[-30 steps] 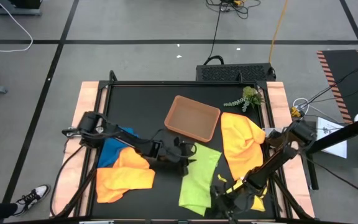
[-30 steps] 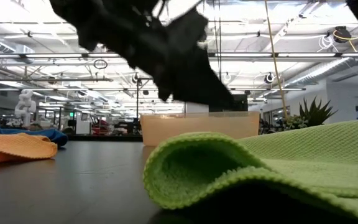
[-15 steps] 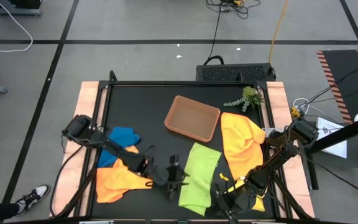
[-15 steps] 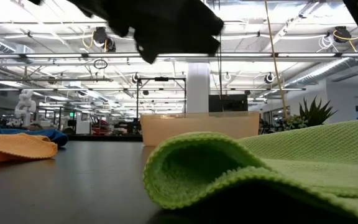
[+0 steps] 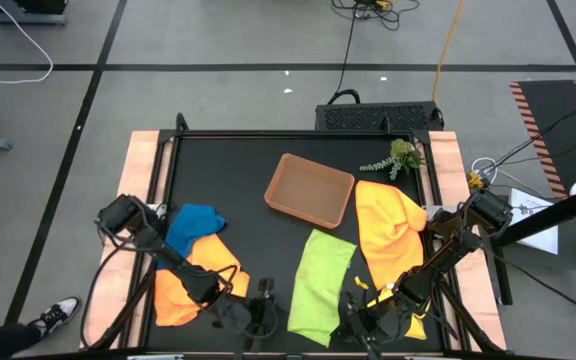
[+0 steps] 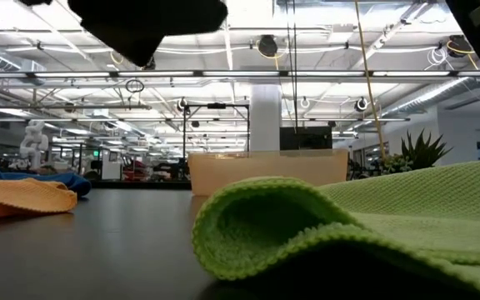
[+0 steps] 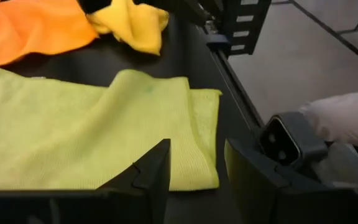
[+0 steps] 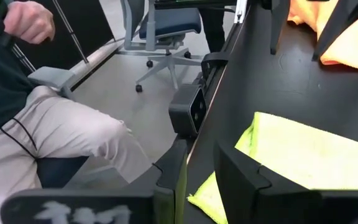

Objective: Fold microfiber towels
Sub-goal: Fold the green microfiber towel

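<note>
A lime green towel point(image 5: 320, 285) lies folded on the black table near its front edge; it fills the foreground of the low view point(image 6: 348, 225). An orange towel point(image 5: 193, 282) and a blue towel point(image 5: 193, 225) lie crumpled at the left, and a yellow-orange towel point(image 5: 388, 232) lies at the right. My left gripper point(image 5: 258, 315) hangs open above the table just left of the green towel point(image 7: 92, 137), with nothing between its fingers point(image 7: 194, 174). My right gripper point(image 5: 353, 318) stands open over the green towel's near right corner point(image 8: 278, 162), also with nothing between its fingers.
A shallow brown tray point(image 5: 310, 190) stands at the table's far middle, with a plant sprig point(image 5: 398, 158) to its right. A small camera block point(image 7: 281, 140) sits at the front edge. A seated person point(image 8: 48, 124) and an office chair point(image 8: 166, 25) are beyond that edge.
My left gripper has swung from the middle of the table, by the green towel's far left corner, toward the near edge and a little left, staying open. In the low view it has gone from the centre to the upper left.
</note>
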Controlling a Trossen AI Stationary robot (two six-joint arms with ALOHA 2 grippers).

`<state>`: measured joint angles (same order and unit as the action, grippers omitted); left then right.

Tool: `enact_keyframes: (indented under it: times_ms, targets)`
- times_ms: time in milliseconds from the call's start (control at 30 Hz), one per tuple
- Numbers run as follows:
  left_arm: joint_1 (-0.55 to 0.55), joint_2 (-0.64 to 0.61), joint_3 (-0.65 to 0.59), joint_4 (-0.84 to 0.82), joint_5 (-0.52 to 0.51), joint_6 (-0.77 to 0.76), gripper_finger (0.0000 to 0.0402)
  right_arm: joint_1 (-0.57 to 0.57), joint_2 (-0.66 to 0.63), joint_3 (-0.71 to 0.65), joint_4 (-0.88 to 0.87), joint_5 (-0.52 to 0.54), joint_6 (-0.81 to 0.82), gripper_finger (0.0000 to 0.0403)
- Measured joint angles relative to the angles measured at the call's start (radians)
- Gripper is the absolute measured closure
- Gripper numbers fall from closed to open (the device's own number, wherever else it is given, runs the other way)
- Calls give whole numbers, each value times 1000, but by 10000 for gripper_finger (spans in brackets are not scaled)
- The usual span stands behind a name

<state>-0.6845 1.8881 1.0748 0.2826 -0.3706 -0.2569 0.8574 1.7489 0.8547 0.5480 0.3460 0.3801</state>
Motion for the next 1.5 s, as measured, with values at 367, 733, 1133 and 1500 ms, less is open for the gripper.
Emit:
enact_keyframes:
  times_ms: [367, 733, 1133, 1500]
  targets:
    - [-31, 72, 0, 75, 7, -25, 250, -5, 6, 0, -22, 24, 3, 305]
    - [-55, 89, 0, 82, 3, 2, 250, -10, 17, 0, -131, 66, 77, 278]
    - [-28, 89, 0, 36, -16, 246, 250, -10, 59, 0, -102, 72, 80, 277]
    - [-21, 89, 0, 25, 2, 458, 250, -18, 59, 0, -92, 76, 86, 277]
